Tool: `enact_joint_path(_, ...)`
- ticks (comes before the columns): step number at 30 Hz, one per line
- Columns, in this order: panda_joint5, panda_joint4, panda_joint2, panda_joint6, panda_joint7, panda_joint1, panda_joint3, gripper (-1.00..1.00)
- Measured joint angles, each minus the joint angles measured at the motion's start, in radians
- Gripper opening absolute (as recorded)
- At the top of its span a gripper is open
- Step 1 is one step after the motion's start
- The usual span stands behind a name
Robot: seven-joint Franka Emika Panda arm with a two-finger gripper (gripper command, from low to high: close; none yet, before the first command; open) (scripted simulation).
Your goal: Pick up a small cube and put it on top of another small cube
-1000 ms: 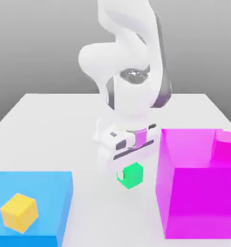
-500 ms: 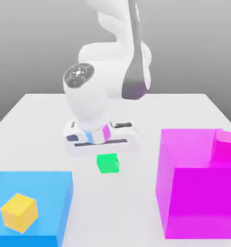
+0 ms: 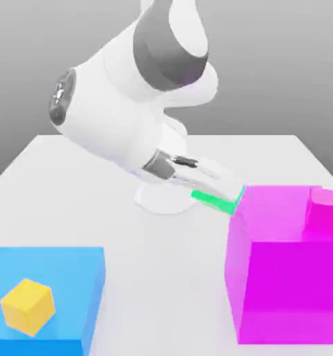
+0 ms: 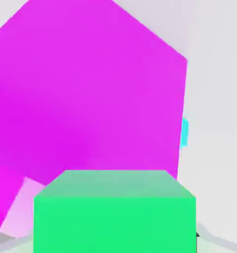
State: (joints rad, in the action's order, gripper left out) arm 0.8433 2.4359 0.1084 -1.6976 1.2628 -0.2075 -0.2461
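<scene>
The small green cube [image 3: 213,200] hangs in the air, tilted, at the upper far corner of the large magenta block [image 3: 283,278], on the exterior view's left side of it. My gripper [image 3: 219,196] is shut on it, reaching down from the arm toward the block. The other small cube, magenta-pink [image 3: 327,211], sits on top of the large block at its far right. In the hand view the green cube [image 4: 114,212] is close up, with the large magenta block [image 4: 90,94] behind it.
A flat blue block [image 3: 47,295] lies at the front on the exterior view's left, with a small yellow cube [image 3: 28,306] on it. The arm's base [image 3: 162,199] stands mid-table. White table [image 3: 162,278] lies open between the two blocks.
The arm has swung toward the exterior view's right and lifted the green cube from low over the table's middle up to the large magenta block's top edge. The grip has held.
</scene>
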Motion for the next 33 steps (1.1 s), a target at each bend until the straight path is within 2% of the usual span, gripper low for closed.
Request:
enact_joint_path(3,0.083,-0.029,0.005,0.006,0.07,-0.077,0.064,-1.0)
enact_joint_path(8,0.151,-0.029,0.015,-0.082,0.109,-0.201,0.183,-1.0)
enact_joint_path(15,0.077,0.085,0.077,-0.323,0.13,-0.299,0.334,-1.0)
enact_joint_path(19,-0.018,0.178,0.109,-0.494,0.146,-0.328,0.413,-1.0)
enact_joint_path(23,-0.155,0.283,0.133,-0.67,0.183,-0.331,0.493,-1.0)
enact_joint_path(27,-0.35,0.39,0.149,-0.836,0.258,-0.295,0.583,-1.0)
enact_joint_path(30,-0.533,0.468,0.166,-0.935,0.327,-0.208,0.656,-1.0)
enact_joint_path(33,-0.622,0.485,0.16,-0.963,0.367,-0.149,0.676,-1.0)
